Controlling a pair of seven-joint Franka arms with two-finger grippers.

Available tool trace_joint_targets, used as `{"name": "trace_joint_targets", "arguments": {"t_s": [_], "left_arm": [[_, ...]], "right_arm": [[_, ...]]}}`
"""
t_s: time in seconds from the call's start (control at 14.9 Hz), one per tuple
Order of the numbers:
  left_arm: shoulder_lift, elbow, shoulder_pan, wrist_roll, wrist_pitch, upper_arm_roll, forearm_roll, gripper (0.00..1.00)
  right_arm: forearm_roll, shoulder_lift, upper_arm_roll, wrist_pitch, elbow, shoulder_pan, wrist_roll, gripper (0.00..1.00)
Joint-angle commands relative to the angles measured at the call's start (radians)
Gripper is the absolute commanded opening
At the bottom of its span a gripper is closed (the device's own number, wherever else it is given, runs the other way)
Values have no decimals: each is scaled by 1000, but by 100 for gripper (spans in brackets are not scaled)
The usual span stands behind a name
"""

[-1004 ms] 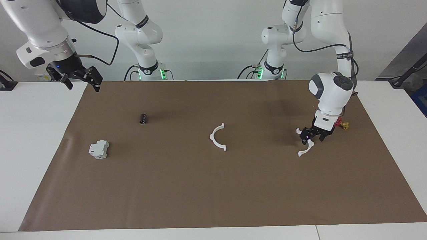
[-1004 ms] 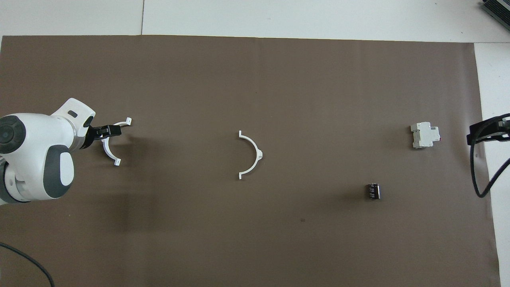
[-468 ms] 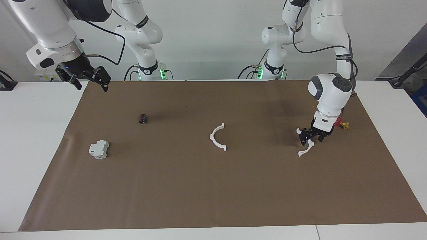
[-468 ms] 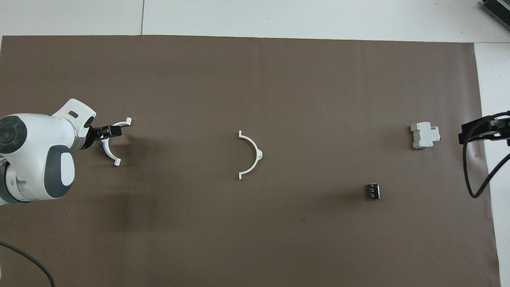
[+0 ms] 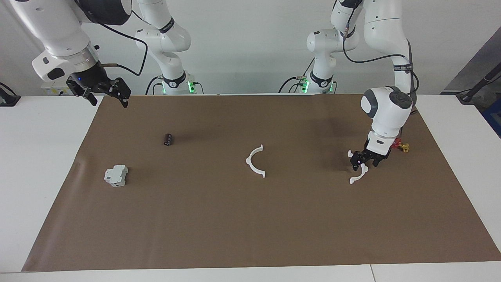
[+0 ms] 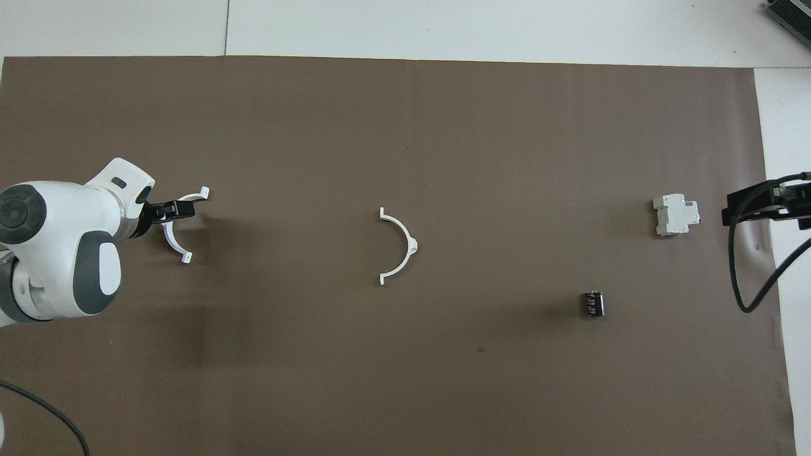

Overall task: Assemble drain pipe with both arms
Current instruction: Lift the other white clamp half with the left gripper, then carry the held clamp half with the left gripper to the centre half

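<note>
Two white half-rings of the drain pipe lie well apart on the brown mat (image 5: 250, 235). One half-ring (image 5: 256, 161) sits untouched mid-mat. The other half-ring (image 5: 359, 172), toward the left arm's end, has the left gripper (image 5: 366, 159) low at its arc; the jaws are open and do not pinch it. Right gripper (image 5: 105, 91): raised over the right arm's end of the mat, jaws spread, waiting. Nearby (not task items): red-and-yellow valve (image 5: 401, 145), grey-white block (image 5: 116, 175), small dark cylinder (image 5: 168, 139). Risk, as judged: thin plastic may twist or slip from an off-centre grip.
</note>
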Motion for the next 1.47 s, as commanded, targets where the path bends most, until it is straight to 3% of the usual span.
{"name": "trace_joint_targets", "arguments": {"t_s": [0.0, 0.07, 0.13, 0.33, 0.4, 0.67, 0.8, 1.14, 1.41], "left_arm": [[14, -40, -13, 6, 90, 7, -5, 100], [17, -42, -13, 5, 96, 9, -5, 94], [17, -42, -15, 5, 96, 9, -5, 76], [17, -36, -15, 2, 88, 9, -5, 7], [17, -33, -15, 2, 87, 7, -5, 0], [4, -19, -15, 3, 68, 6, -5, 0], [-3, 24, -34, -1, 0, 3, -5, 0], [-12, 166, -230, -145, -247, 10, 26, 0], [-11, 187, -382, -380, -254, 9, 38, 0]], "right_arm": [[20, -7, 3, -11, -3, -5, 12, 100], [20, -7, 3, -11, -3, -6, 12, 100], [20, -7, 2, -11, -3, -6, 12, 100], [20, -7, 2, -11, -3, -15, 14, 100], [20, -7, 2, -11, -3, -17, 12, 100], [-1, -7, 0, -6, -2, -12, 14, 100], [-1, -7, 0, -6, -2, -12, 14, 100], [19, -9, 2, -9, -3, -12, 12, 100], [19, -9, 2, -9, -3, -11, 12, 100]]}}
